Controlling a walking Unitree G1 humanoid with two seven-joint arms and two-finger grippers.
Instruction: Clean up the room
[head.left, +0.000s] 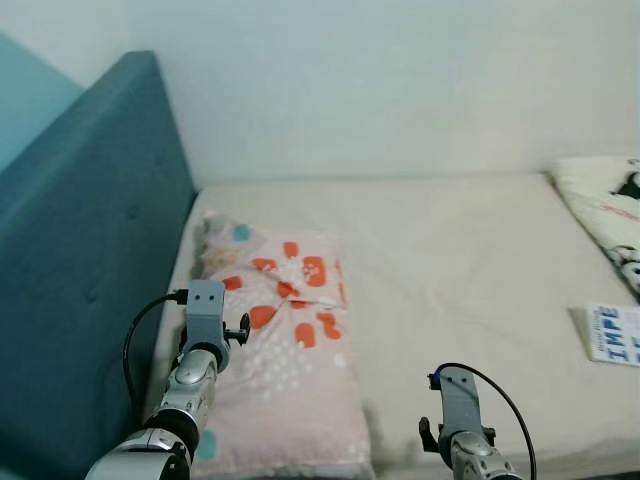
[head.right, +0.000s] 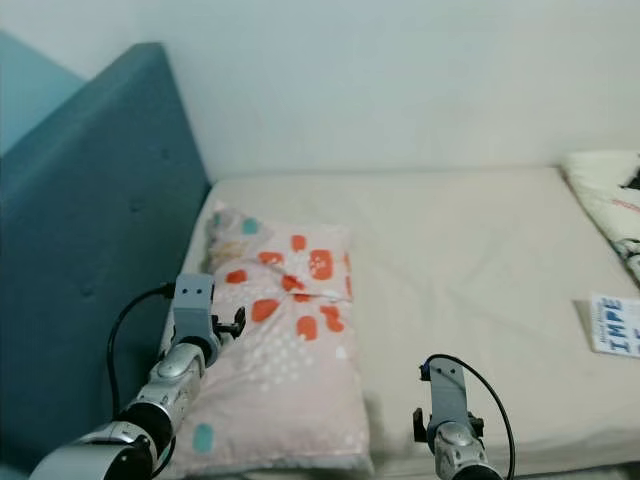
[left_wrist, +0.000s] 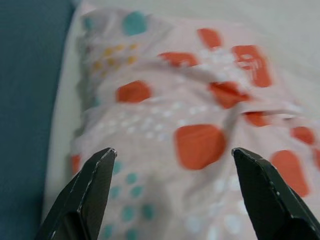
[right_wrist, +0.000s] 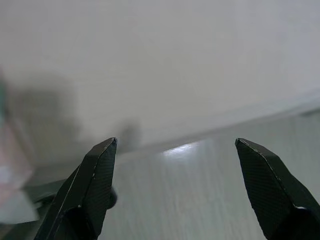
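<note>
You are facing a bed (head.left: 450, 260) covered by a plain cream sheet; it fills the centre and right of the head view. A teal padded headboard (head.left: 90, 250) stands along the left of the frame, and a pale wall (head.left: 400, 80) runs across the top.

On the bed, in the lower left of the frame and close against the headboard, lies a pillow (head.left: 285, 340) in a pink case printed with orange patches, white dots and a few teal spots. Its case is creased across the middle.

At the upper right edge of the frame you have a folded white blanket (head.left: 610, 215) with a dark cartoon print, resting on the sheet. Just below it, at the right edge, lies a small white and blue booklet (head.left: 612, 334) with large dark lettering, well apart from the pillow.

Your left gripper (left_wrist: 172, 195) hovers over the near left part of the pillow; its fingers (left_wrist: 87, 190) are spread wide with nothing between them. Your right gripper (right_wrist: 175, 190) sits at the bottom of the frame, right of the pillow, at the near edge of the bed; its fingers (right_wrist: 90, 185) are likewise spread wide and hold nothing.
</note>
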